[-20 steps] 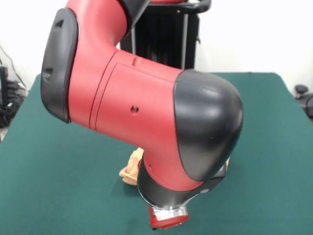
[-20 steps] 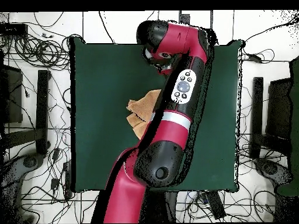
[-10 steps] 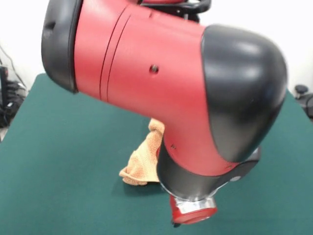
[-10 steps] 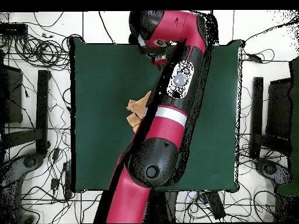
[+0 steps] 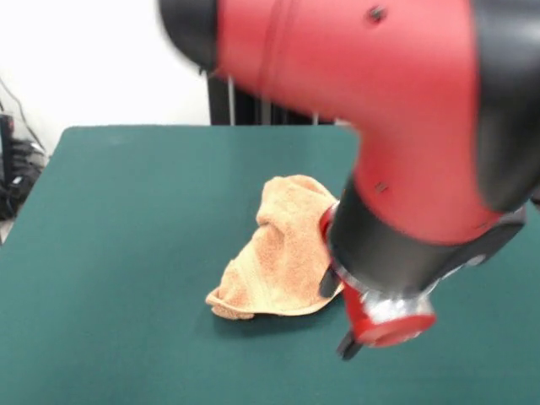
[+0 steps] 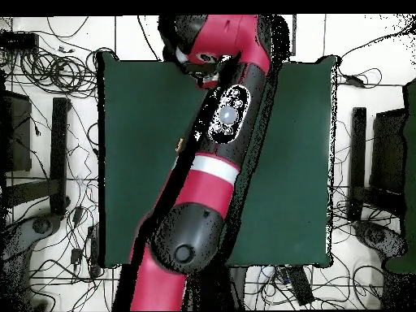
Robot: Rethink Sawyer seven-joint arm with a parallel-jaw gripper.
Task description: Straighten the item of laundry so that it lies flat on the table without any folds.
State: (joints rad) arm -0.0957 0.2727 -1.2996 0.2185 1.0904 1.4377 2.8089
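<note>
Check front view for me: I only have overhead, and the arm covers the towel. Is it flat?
Observer: No. The towel is bunched in a heap, folded over itself.
Operator: Where on the table?
Observer: Around the middle of the table, away from the edges that show.
Operator: Arm touching it?
Observer: The arm overlaps the heap's right side in the front view; I can't tell if they touch.

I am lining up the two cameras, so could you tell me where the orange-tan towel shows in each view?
Front view: the towel lies crumpled near the picture's middle, just left of the arm's end.
Overhead view: the arm covers nearly all of it; only a tiny tan speck shows at the arm's left edge.
Shared landmark: the green table.
</note>
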